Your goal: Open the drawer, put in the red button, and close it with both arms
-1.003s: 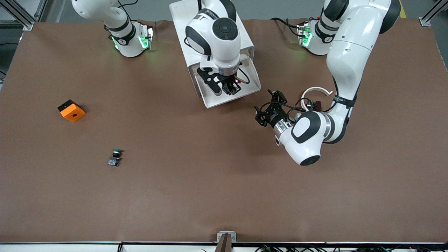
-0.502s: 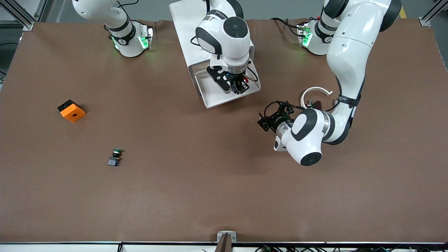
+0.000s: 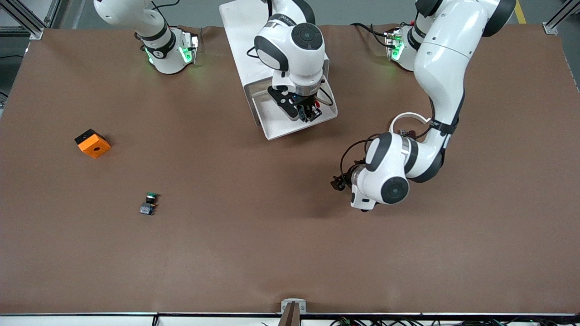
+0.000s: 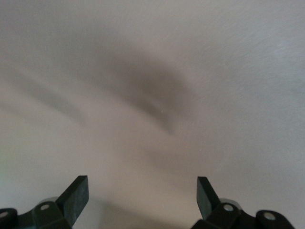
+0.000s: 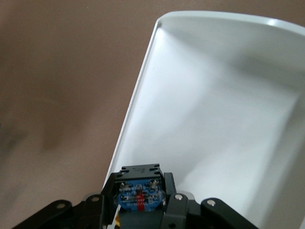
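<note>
The drawer [image 3: 297,115] stands pulled out from the white cabinet [image 3: 253,31] at the middle of the surface's edge where the arm bases stand, so the opening step looks done. The right gripper [image 3: 308,112] hangs low over the open drawer with its fingers clamped on the red button [image 5: 139,196], whose blue-grey body with a red mark shows between the fingers in the right wrist view, above the drawer's white floor near one side wall. By my reading the placing step is in hand: the button is not yet released, and the closing with both arms is left. The left gripper [image 3: 340,182] is over the bare brown surface [image 3: 253,253], between the drawer and the edge nearest the front camera, its fingers [image 4: 76,195] spread wide and holding nothing. Compared with a second ago, the right gripper has shifted with the button toward the drawer's side nearer the left arm's end, and the left arm has swung its gripper away from the drawer's corner, toward the camera edge. The green-capped button [image 3: 148,203] and the orange block [image 3: 92,143] lie unmoved toward the right arm's end.
</note>
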You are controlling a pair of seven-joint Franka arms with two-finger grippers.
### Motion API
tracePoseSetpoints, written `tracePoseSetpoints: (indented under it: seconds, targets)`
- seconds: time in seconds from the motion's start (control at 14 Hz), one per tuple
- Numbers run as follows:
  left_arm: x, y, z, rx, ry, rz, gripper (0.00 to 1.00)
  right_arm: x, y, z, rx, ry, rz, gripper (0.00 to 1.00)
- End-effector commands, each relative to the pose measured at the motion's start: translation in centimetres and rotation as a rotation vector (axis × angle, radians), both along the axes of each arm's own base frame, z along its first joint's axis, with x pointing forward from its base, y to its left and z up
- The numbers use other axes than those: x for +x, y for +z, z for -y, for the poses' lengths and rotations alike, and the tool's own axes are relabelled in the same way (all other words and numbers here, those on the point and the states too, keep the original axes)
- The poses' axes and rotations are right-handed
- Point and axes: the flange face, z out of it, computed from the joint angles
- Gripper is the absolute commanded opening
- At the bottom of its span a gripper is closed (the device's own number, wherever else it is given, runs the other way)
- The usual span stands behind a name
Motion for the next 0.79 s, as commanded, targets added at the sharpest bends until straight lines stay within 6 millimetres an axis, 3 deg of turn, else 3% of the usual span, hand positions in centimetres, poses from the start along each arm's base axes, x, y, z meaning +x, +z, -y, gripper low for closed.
tracePoseSetpoints:
  seconds: [0.0,0.14,0.43,0.72]
  targets:
    - [-0.7,2.5,0.3,0.098,-0.034,0.102,1.00,-0.7,-0.2,-0.5,-0.014,0.001,0.014,0.00]
    - [0.0,4.0,0.7,0.084,-0.035,0.142,1.00,-0.8,-0.3,-0.5,-0.017,0.005,0.016,0.00]
    - [1.4,11.7,0.3,0.025,-0.013,0.293,1.00,-1.7,-0.7,-1.1,-0.022,0.020,0.013,0.00]
    - [1.3,15.0,0.6,-0.009,-0.006,0.363,1.00,-1.9,-1.5,-1.3,-0.030,0.025,0.009,0.00]
